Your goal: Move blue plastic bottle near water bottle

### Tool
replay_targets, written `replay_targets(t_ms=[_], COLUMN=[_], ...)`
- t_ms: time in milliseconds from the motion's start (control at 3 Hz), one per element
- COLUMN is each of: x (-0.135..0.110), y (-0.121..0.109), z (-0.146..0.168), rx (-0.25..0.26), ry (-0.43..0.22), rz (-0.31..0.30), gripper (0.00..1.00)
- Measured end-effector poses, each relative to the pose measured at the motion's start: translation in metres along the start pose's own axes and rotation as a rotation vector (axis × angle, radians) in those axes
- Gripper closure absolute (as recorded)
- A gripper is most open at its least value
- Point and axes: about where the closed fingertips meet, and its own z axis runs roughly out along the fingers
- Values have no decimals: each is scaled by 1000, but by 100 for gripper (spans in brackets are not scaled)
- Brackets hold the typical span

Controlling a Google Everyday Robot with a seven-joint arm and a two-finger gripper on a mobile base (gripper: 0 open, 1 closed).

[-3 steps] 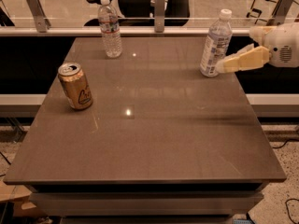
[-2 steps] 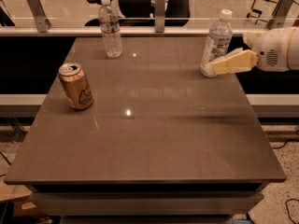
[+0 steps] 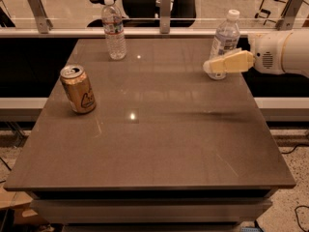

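Note:
The blue plastic bottle (image 3: pixel 225 35) stands upright near the table's far right edge; it has a white cap and a large pale label. My gripper (image 3: pixel 211 66), cream-coloured on a white arm, reaches in from the right and sits at the bottle's lower part, above its base. The water bottle (image 3: pixel 115 32), slim and ribbed with a narrow red-banded label, stands upright at the far left of the table, well apart from the blue bottle.
A gold drink can (image 3: pixel 78 89) stands at the left side of the brown table (image 3: pixel 154 144). A glass railing with metal posts (image 3: pixel 165 6) runs behind the table's far edge. The white arm (image 3: pixel 282 52) hangs over the table's right edge.
My gripper has moved left along the far right edge and is now in front of the blue bottle, above its base. Both bottles and the can stay where they were.

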Motion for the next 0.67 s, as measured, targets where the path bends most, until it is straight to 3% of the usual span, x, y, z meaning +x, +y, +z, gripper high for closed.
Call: replay_targets(t_ms=[667], x=[-10], y=[-32], z=[4], rx=[73], ry=[-64], rz=[-19], gripper=[0])
